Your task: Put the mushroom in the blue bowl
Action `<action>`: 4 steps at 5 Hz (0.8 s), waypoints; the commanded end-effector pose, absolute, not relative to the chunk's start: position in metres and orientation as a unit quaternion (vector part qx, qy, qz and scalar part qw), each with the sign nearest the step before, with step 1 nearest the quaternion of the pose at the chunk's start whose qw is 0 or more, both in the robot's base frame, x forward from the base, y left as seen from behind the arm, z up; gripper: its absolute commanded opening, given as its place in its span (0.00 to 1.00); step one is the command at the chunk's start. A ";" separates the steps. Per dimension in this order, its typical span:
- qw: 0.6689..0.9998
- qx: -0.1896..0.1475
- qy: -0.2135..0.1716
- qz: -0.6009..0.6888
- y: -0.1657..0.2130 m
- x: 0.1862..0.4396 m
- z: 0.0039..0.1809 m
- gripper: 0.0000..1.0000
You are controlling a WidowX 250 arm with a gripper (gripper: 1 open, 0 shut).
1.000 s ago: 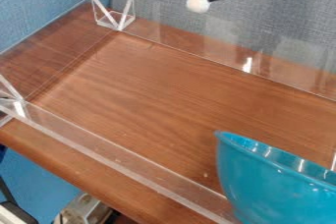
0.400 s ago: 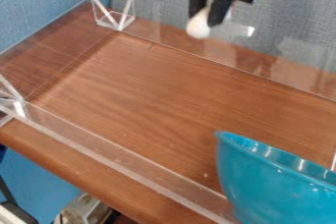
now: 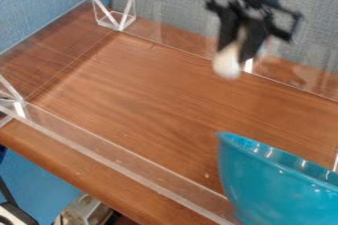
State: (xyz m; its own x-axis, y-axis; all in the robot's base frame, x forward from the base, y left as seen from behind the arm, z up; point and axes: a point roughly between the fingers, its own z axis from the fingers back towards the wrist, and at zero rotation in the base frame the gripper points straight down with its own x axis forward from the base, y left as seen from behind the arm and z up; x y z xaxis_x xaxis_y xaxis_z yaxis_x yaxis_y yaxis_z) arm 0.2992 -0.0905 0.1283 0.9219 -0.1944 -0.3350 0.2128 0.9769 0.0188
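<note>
tabletop (image 3: 126, 96): A brown wood-grain surface fills most of the view. It is the likeliest landing place if the carry fails, since everything under the held toy right now is bare wood, not bowl.

clear tray walls (image 3: 93, 155): Low see-through plastic walls ring the wood (hard to spot, mostly edges and glints). The far wall runs just behind the arm. A low sweep could clip it and jolt the load.

blue bowl (image 3: 271, 185): A large glossy teal-blue bowl sits at the bottom right corner, partly cut off by the picture edge, and no contents are visible in the part that shows. Its near rim faces the arm. Coming in too low could knock the rim and shove the light plastic bowl aside.

gripper (image 3: 235, 56): The dark arm hangs from the top right, tilted steeply downward. Its jaws are pinching the toy near its upper end, so the hold looks shallow. A quick swing might loosen it.

mushroom (image 3: 230, 63): A small pale shape hangs between the jaws, above the wood and well apart from the bowl. The picture is blurred, so its cap cannot be made out. Letting go here would miss the bowl, and a drop onto the sloped glossy rim could bounce it out.
</note>
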 end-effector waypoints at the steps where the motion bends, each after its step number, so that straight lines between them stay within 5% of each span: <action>1: 0.988 0.010 0.121 -0.093 -0.100 0.274 0.148 0.00; 2: 0.989 0.004 0.125 -0.078 -0.098 0.257 0.130 0.00; 4: 0.990 -0.002 0.108 -0.092 -0.112 0.243 0.121 0.00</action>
State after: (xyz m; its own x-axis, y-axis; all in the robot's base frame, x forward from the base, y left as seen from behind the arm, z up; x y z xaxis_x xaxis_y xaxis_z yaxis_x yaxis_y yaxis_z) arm 0.2412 -0.1106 0.1025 0.9432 -0.1741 -0.2831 0.1780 0.9840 -0.0119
